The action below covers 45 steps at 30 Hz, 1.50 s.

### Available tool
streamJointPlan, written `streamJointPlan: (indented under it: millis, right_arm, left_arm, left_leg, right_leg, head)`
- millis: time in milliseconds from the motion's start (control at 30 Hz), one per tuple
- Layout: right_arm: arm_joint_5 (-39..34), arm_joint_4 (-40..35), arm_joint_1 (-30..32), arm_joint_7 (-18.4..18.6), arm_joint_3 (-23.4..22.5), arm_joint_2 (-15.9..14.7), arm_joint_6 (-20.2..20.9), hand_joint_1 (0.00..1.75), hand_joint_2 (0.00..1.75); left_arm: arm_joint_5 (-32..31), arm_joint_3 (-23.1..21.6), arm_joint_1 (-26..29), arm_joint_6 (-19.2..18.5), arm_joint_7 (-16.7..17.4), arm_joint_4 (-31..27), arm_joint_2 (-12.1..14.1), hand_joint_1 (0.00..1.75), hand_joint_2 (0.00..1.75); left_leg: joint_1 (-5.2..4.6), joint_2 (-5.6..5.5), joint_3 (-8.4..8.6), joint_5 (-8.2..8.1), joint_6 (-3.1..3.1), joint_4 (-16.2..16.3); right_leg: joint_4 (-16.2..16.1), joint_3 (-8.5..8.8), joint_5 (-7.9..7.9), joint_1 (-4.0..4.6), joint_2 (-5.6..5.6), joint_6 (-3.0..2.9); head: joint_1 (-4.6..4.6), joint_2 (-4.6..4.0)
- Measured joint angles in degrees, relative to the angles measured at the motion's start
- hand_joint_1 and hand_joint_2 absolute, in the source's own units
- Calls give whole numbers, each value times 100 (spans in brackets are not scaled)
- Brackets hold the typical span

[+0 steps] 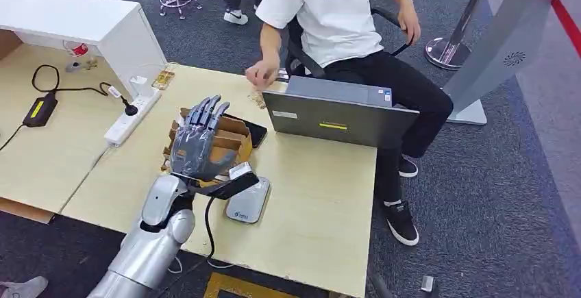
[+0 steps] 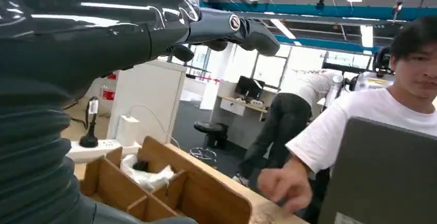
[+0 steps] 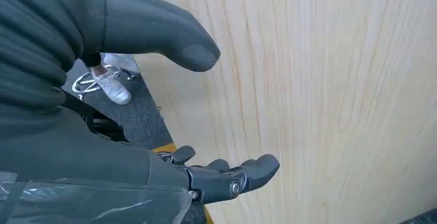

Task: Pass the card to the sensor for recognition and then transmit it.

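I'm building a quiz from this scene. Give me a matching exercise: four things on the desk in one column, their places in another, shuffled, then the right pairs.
Things:
1. left hand
2. laptop
3. power strip
4. card reader

Places:
A. at the desk's near edge, right beside the left wrist
B. in front of the seated person
C. raised over the wooden box, fingers spread
D. by the white cabinet, with a black plug in it

Pairs: 1-C, 2-B, 3-D, 4-A
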Motion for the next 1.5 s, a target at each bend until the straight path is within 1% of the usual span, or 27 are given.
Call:
streamJointPlan:
  millis: [333, 533, 667, 900, 1000, 1167, 1367, 1500]
  right_arm:
    - [-7, 0, 0, -5, 0, 0, 0, 0, 175]
    - [-33, 0, 0, -4, 0, 0, 22, 0, 175]
    - [-68, 0, 3, -4, 0, 0, 68, 0, 175]
    - [-96, 0, 16, 2, 0, 0, 111, 0, 175]
    - [-120, 0, 21, 13, 0, 0, 116, 0, 175]
    - [-131, 0, 30, 35, 0, 0, 116, 0, 175]
    - [-138, 0, 43, 41, -2, 0, 129, 0, 175]
    - [-114, 0, 42, 46, 0, 0, 114, 0, 175]
  left_arm:
    - [11, -74, 17, -48, 0, 0, -39, 0, 175]
    - [164, -210, 105, -407, -243, -18, -74, 0, 175]
    - [284, -424, 207, -722, -418, -155, -50, 0, 175]
    - [199, -719, 411, -1172, -428, -507, 223, 0, 175]
    - [201, -772, 450, -1248, -428, -551, 367, 0, 175]
    - [197, -783, 535, -1209, -402, -643, 545, 0, 175]
    - [131, -763, 702, -1123, -243, -758, 787, 0, 175]
    - [57, -628, 707, -1106, -83, -700, 870, 0, 175]
  left_leg:
    - [1, -1, 1, 1, -1, 0]
    - [0, 0, 0, 0, 0, 0]
    - [0, -1, 0, 0, 0, 0]
    - [1, 0, 1, 0, -1, -1]
    - [2, 0, 0, 1, -1, -1]
    - [3, 0, 0, 1, -1, -1]
    - [2, -1, -1, 1, -1, -1]
    - [2, -1, 0, 1, -1, -1]
  right_leg:
    - [1, 0, 0, 1, -1, 0]
    - [1, 0, 0, 0, -1, 0]
    - [0, 1, 0, 0, -1, 0]
    - [1, -1, 0, 1, 0, 0]
    - [2, -1, 0, 2, -1, 0]
    - [2, 0, 0, 2, 0, 0]
    - [2, 0, 0, 1, -1, 0]
    - [2, 0, 0, 2, -2, 0]
  head:
    - [0, 0]
    - [2, 0]
    - [2, 0]
    - [0, 0]
    - [0, 0]
    - [0, 0]
    - [0, 0]
    - [0, 0]
